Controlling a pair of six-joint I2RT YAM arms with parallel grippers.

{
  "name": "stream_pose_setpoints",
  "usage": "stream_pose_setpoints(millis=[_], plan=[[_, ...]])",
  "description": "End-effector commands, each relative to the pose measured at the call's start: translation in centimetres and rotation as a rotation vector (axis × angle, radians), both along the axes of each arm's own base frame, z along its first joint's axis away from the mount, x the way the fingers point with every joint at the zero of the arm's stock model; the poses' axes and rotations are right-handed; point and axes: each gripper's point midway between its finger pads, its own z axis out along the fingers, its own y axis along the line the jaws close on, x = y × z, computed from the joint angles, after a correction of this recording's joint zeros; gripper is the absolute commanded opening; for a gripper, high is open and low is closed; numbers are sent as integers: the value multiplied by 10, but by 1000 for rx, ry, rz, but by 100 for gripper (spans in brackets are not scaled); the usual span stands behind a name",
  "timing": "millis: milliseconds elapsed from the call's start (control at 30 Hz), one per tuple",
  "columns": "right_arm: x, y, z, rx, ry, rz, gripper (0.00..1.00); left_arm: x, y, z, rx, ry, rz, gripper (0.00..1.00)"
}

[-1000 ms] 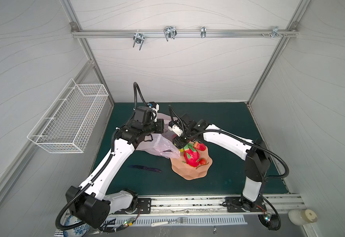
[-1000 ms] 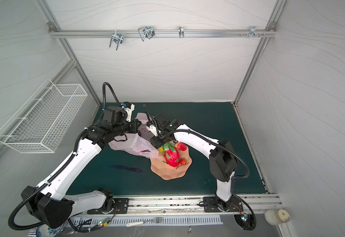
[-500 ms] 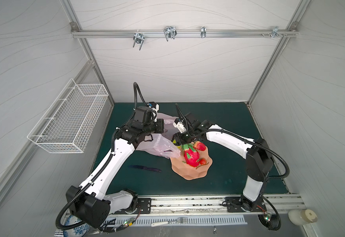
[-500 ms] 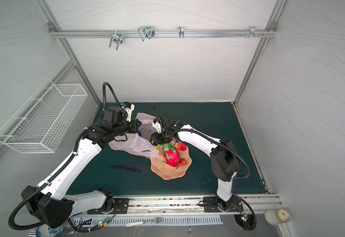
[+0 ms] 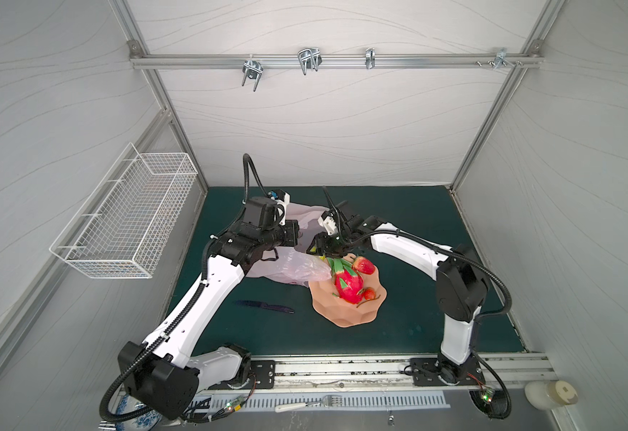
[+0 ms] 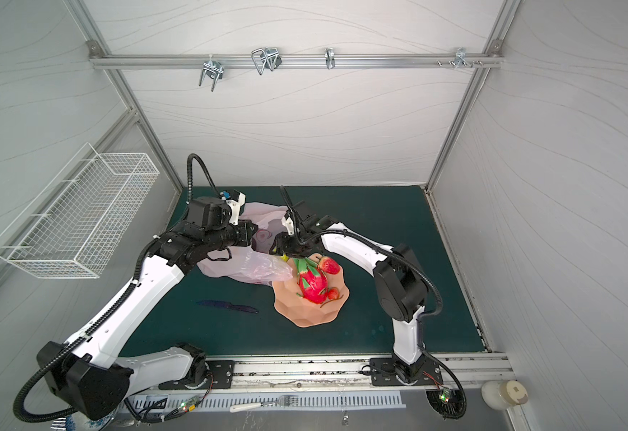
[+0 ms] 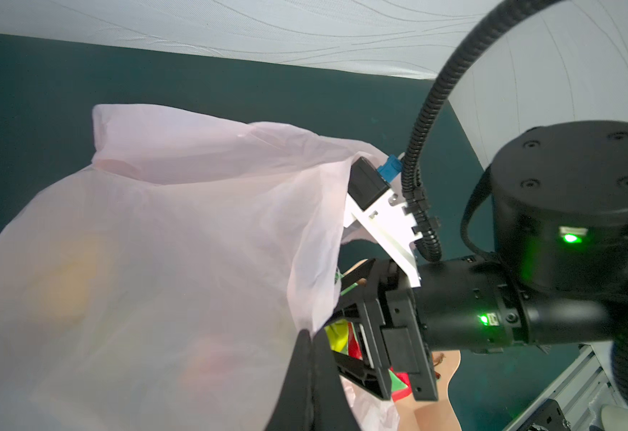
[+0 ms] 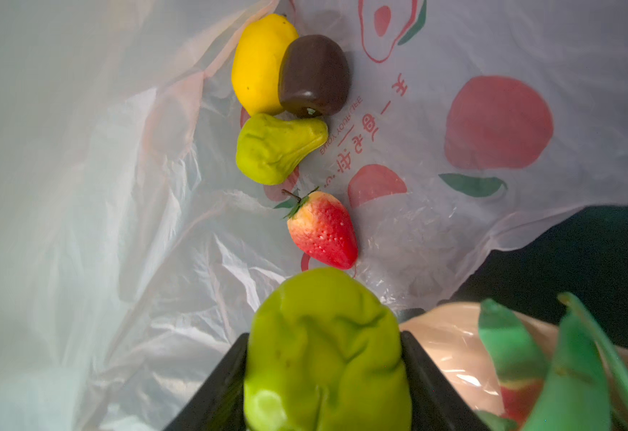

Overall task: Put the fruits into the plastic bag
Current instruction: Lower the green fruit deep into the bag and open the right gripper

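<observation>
My right gripper clamps knobbly green fruit mid-body — seems light, squashy; left gripper pinches flimsy plastic bag rim.

- The plastic bag is pale pink, translucent and crinkled, with red fruit print; it lies on its side, mouth open.
- Inside it, the yellow lemon touches the dark brown fruit, with the green pear just beside and a strawberry nearer the mouth.
- The knobbly green fruit is clamped in the right gripper at the bag's mouth.
- The dragon fruit and two strawberries lie in the peach bowl.
</observation>
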Motion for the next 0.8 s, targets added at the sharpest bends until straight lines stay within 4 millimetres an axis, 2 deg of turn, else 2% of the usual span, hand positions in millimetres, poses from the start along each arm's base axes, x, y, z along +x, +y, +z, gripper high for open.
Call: stream_pose_setpoints(millis=[0, 267, 767], plan=[[11, 14, 5, 54, 65, -80, 17, 2, -3, 15, -37, -48, -6, 0], [24, 27, -12, 84, 170, -191, 18, 0, -2, 3, -37, -26, -2, 0], [12, 67, -32, 87, 280, -233, 26, -1, -1, -9, -37, -12, 4, 0]])
